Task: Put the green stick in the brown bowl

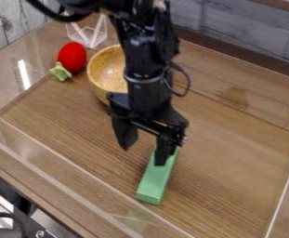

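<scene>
The green stick (157,178) lies flat on the wooden counter (233,139), well apart from the brown bowl (113,75). Above its far end, the gripper (148,142) points down with jaws apart, holding nothing.

The gripper (147,144) is pointed straight down over a wooden table (233,139), its two dark fingers (128,133) spread wide apart. The upper end of the green stick (158,179) is partly covered by the fingertips; whether it is touched cannot be told. The stick lies flat on the table, well apart from the brown bowl (107,84), which is partly hidden behind the arm. A red round toy (71,58) is seen just beside the bowl's left rim.
</scene>
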{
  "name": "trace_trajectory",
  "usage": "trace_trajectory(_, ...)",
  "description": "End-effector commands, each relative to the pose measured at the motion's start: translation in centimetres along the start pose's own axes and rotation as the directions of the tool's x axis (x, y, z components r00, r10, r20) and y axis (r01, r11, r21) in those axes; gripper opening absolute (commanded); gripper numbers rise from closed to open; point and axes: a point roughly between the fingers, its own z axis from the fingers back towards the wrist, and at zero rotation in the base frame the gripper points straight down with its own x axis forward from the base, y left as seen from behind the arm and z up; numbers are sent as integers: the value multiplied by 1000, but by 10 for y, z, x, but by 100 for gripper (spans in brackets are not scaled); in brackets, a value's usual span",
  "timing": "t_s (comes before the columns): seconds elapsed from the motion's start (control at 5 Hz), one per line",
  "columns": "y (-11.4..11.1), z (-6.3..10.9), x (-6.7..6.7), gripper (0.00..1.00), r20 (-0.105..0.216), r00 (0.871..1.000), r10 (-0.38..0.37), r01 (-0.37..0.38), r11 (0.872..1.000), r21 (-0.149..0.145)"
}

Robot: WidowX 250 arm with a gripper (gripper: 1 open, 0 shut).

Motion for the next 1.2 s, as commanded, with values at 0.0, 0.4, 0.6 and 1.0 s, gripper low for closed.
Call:
trace_trajectory(0.0, -12, -1, 1, 100, 71, 997, 30, -28, 999, -28)
trace_trajectory(0.4, -26, -5, 9, 100, 85, 996, -18, 21, 999, -39)
trace_trajectory(0.6, 6, -10, 13, 100, 91, 996, 2, 2, 999, -42)
trace_trajectory(1.0, 16, -23, 23, 100, 109, 994, 1, 6, 998, -63)
